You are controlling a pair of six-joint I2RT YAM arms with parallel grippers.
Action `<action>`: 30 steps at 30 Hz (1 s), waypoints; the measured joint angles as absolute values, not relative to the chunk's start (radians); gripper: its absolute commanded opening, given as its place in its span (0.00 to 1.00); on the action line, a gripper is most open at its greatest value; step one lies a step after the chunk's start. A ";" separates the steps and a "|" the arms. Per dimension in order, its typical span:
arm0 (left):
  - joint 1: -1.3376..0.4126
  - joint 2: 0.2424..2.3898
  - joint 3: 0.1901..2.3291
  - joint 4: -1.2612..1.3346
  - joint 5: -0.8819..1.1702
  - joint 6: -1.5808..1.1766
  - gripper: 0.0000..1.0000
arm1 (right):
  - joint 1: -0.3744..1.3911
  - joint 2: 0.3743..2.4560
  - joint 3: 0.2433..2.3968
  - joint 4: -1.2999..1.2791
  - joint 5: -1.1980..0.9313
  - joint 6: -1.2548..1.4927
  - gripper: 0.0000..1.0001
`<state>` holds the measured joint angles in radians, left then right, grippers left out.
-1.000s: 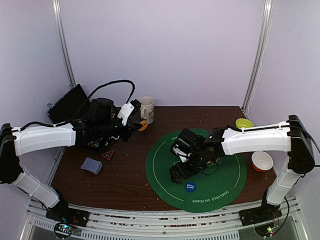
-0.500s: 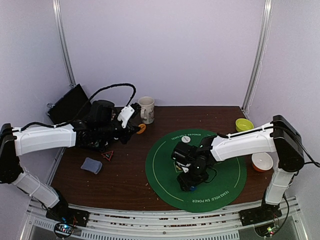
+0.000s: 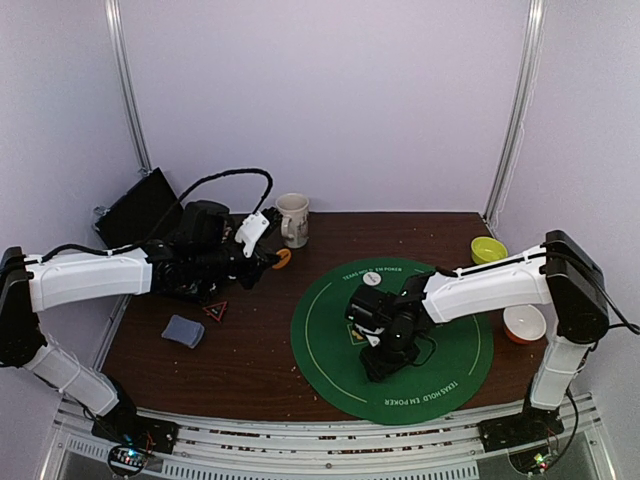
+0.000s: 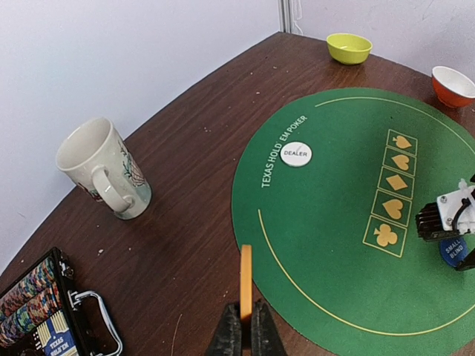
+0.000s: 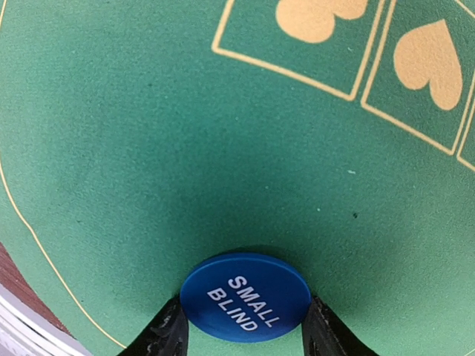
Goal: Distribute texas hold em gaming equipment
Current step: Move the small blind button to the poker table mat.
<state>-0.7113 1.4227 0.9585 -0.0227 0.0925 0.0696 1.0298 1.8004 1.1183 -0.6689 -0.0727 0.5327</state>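
Note:
My left gripper (image 4: 244, 325) is shut on an orange button disc (image 4: 246, 278), held on edge above the brown table beside the green poker mat (image 4: 334, 222); from above the orange disc (image 3: 284, 257) shows near the mug. My right gripper (image 5: 245, 317) points down at the mat (image 5: 148, 133), its fingers (image 5: 165, 335) pressed against both sides of the blue "SMALL BLIND" disc (image 5: 245, 297) lying flat there. In the top view that right gripper (image 3: 381, 368) hides the blue disc. A white "DEALER" disc (image 4: 295, 154) lies on the mat. A grey-blue card deck (image 3: 183, 331) lies at left.
A beige mug (image 3: 293, 218) stands behind the left gripper. An open chip case (image 4: 30, 300) with striped chips sits at the left. A yellow-green bowl (image 3: 488, 247) and an orange-and-white bowl (image 3: 524, 322) stand right of the mat. A small red triangle (image 3: 216, 311) lies near the deck.
My right gripper came down over the blue disc and closed its fingers onto its edges. The left gripper with the orange disc shifted slightly and has held still since.

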 measured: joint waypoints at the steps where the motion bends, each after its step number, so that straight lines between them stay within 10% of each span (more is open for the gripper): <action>1: -0.711 1.423 0.958 -0.024 0.093 0.071 0.00 | 1.029 1.800 1.118 -0.670 -0.071 0.529 0.53; 30: -0.711 1.418 0.959 -0.029 0.078 0.111 0.00 | 0.721 1.660 0.960 -0.686 -0.017 0.499 0.34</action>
<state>-0.7113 1.4178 0.9588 -0.0288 0.0780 0.1108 0.7212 1.6600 0.9604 -0.6865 -0.0174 0.4992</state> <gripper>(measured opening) 0.018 0.480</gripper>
